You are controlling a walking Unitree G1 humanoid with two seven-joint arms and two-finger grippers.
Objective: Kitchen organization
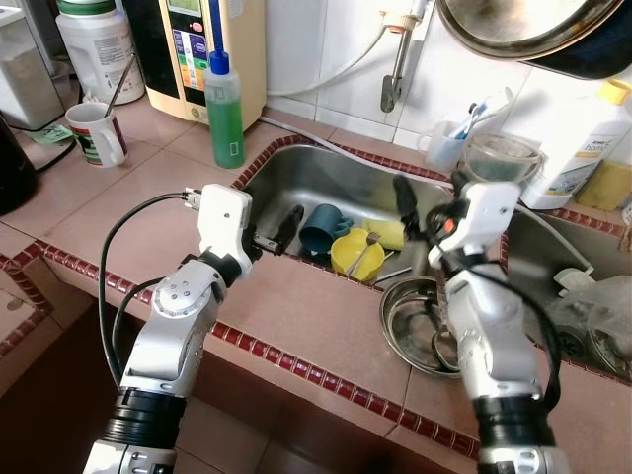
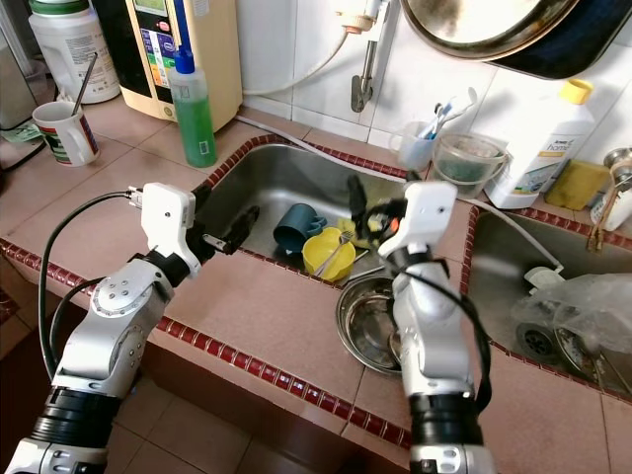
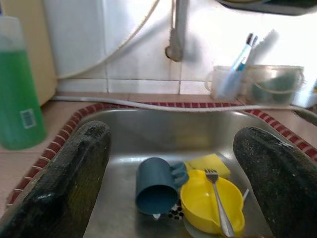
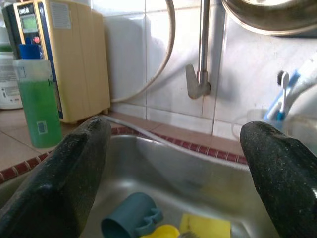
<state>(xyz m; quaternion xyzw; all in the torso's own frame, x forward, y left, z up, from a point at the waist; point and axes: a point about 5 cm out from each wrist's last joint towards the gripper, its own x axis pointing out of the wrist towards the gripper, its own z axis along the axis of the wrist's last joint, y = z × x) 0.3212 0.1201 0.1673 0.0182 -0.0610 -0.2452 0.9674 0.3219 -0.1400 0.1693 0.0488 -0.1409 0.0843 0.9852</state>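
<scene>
A dark blue plastic mug lies on its side on the floor of the stainless steel sink, its handle touching a yellow plastic bowl just beside it. A metal fork rests across the bowl, and a yellow sponge lies behind it. A round steel bowl sits upright on the worktop at the sink's near corner.

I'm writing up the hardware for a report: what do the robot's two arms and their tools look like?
Both arms are silver metal with black ribbed cuffs low down and a white boxy housing at each wrist. Each tool, the left tool and the right tool, has two long black fingers with a speckled, matte surface. A black cable loops from the left wrist; another runs down the right arm.
</scene>
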